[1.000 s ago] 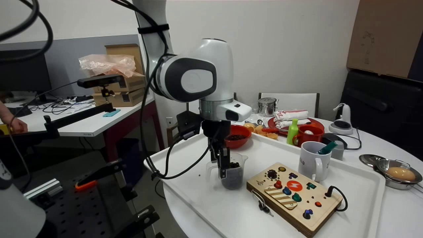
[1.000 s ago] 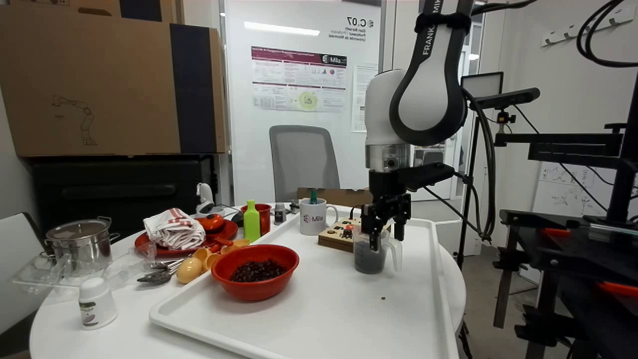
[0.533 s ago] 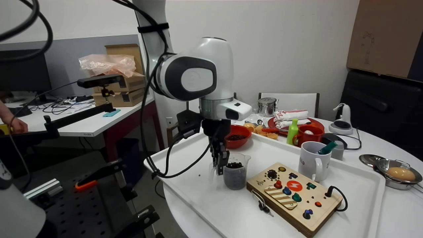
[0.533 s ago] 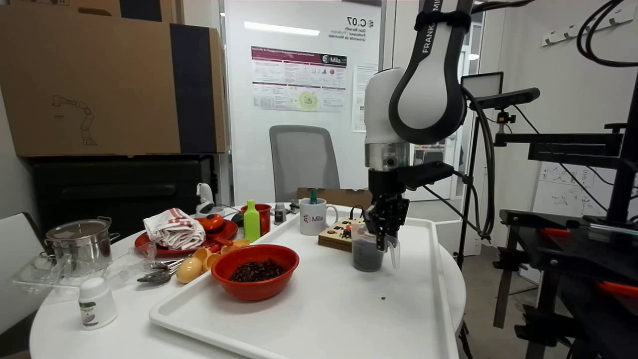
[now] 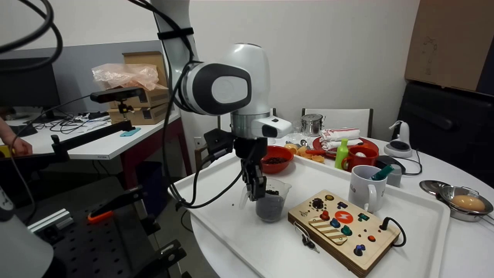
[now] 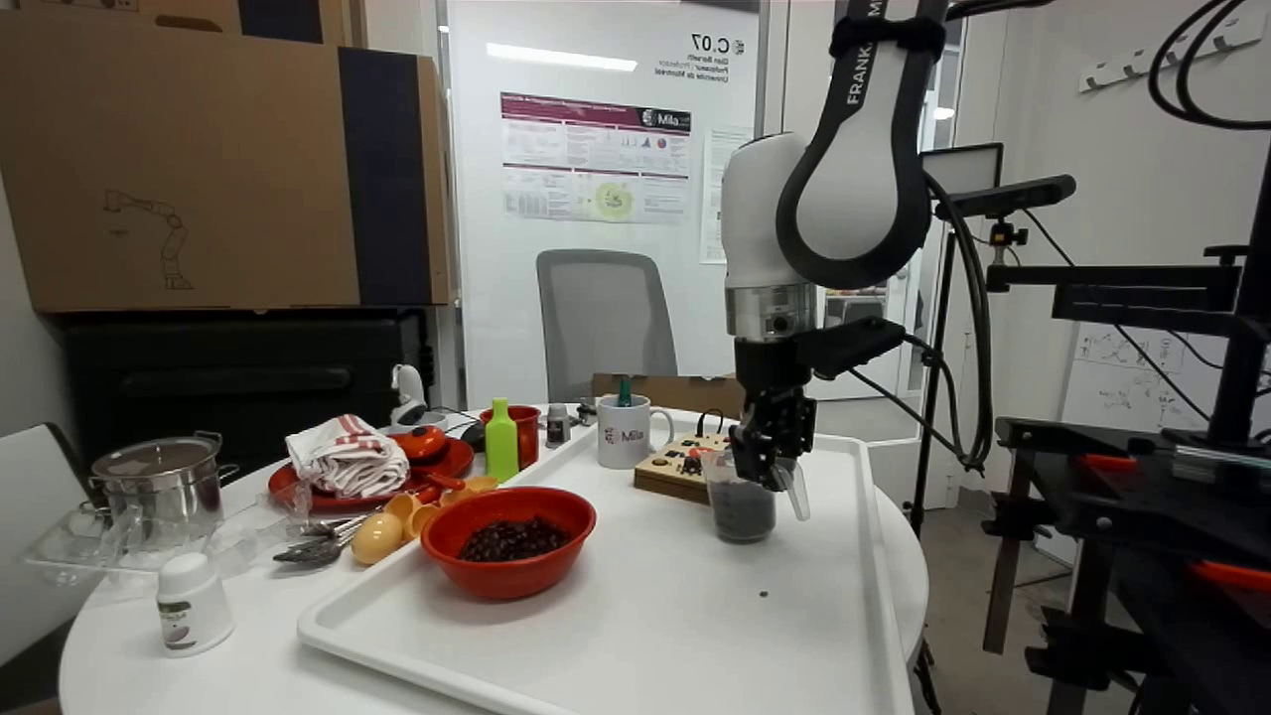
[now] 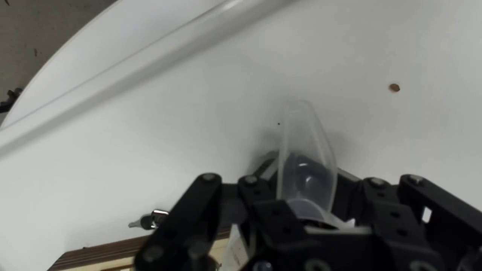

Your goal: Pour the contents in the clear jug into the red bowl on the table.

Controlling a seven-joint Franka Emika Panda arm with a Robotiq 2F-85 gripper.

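Tipped since the earlier frame, where it stood upright, the jug [image 5: 269,210] is now leaned away from its handle [image 7: 301,128], toward its spout; the jaws of the gripper [image 7: 307,173], spread a second ago, are clamped on that handle. Whether the jug's base is lifted off the tray [image 6: 635,636] cannot be told. Dark contents [image 5: 272,192] are held inside, showing through the clear wall. On the tray, the jug is placed just beside the control box [image 5: 343,227], nearer one long edge; by the opposite long edge, close to a corner, the bowl [image 6: 508,576] is set, with dark beans [image 6: 511,539] in it. Along that same edge, past the bowl, a white mug [image 5: 359,188] is stood upright. One small speck [image 7: 394,87] is seen on the tray's bare floor. Beyond the tray's edge, on the round white tabletop [image 6: 258,670], a red plate [image 6: 459,459], a folded towel [image 6: 348,457], a green bottle [image 6: 501,447], a red mug [image 5: 362,158] and a steel pot [image 6: 159,487] are crowded. Of the room, a grey chair [image 6: 606,328], a poster [image 6: 596,159] and a carton [image 6: 238,179] above a black case [image 6: 228,387] are shown in an exterior view, and in an exterior view a white desk [image 5: 100,141] is seen, with a monitor [image 5: 31,88] and stacked boxes [image 5: 142,114] set upon it.
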